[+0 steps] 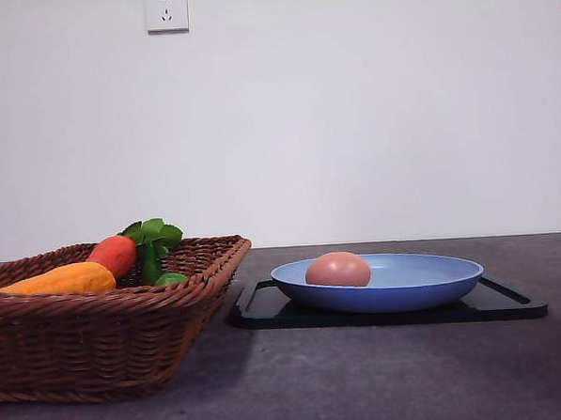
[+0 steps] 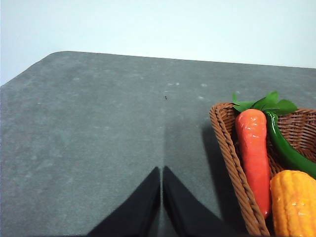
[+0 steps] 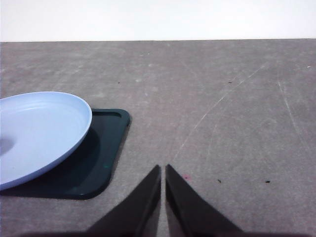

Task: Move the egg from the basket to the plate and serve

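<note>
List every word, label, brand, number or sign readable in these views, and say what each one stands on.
None can be read.
The egg, the plate, the black tray, the basket and the toy vegetables carry no print.
The wall socket in the front view shows slots only, with no legible marking.
The left gripper and the right gripper show plain black fingers, closed together.

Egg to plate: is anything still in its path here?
Nothing visible. The egg already lies in the plate, which sits on the black tray beside the basket. Both grippers, left and right, are shut over bare table.
</note>
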`<state>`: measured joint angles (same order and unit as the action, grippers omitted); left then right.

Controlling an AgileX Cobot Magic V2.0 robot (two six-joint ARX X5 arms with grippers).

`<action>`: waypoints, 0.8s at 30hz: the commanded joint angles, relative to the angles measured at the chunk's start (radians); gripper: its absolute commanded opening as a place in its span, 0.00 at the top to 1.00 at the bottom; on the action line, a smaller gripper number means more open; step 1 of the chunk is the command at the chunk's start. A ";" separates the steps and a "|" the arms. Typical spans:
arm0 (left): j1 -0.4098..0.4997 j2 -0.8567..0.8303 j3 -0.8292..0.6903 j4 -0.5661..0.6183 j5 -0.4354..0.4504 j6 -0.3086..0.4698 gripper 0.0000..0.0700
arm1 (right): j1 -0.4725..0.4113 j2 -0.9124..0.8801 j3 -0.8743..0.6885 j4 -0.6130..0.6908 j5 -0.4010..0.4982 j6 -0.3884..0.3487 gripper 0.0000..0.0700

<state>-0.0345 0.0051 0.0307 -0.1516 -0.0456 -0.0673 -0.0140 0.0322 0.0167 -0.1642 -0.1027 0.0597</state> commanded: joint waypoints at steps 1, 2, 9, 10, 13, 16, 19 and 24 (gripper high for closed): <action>0.002 -0.002 -0.028 0.014 0.005 -0.002 1.00 | 0.000 -0.003 -0.004 0.006 0.001 0.012 1.00; 0.002 -0.002 -0.028 0.014 0.005 -0.002 1.00 | 0.000 -0.003 -0.004 0.006 0.001 0.012 1.00; 0.002 -0.002 -0.028 0.014 0.005 -0.002 1.00 | 0.000 -0.003 -0.004 0.007 0.001 0.012 1.00; 0.002 -0.002 -0.028 0.014 0.005 -0.002 1.00 | 0.000 -0.003 -0.004 0.007 0.001 0.012 1.00; 0.002 -0.002 -0.028 0.014 0.005 -0.002 1.00 | 0.000 -0.003 -0.004 0.006 0.001 0.012 1.00; 0.002 -0.002 -0.028 0.014 0.005 -0.002 1.00 | 0.000 -0.003 -0.004 0.006 0.001 0.012 1.00; 0.002 -0.002 -0.028 0.014 0.005 -0.002 1.00 | 0.000 -0.003 -0.004 0.006 0.001 0.012 1.00; 0.002 -0.002 -0.028 0.014 0.005 -0.002 1.00 | 0.000 -0.003 -0.004 0.006 0.001 0.012 1.00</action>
<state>-0.0345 0.0051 0.0307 -0.1516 -0.0456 -0.0673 -0.0143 0.0322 0.0167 -0.1642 -0.1027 0.0596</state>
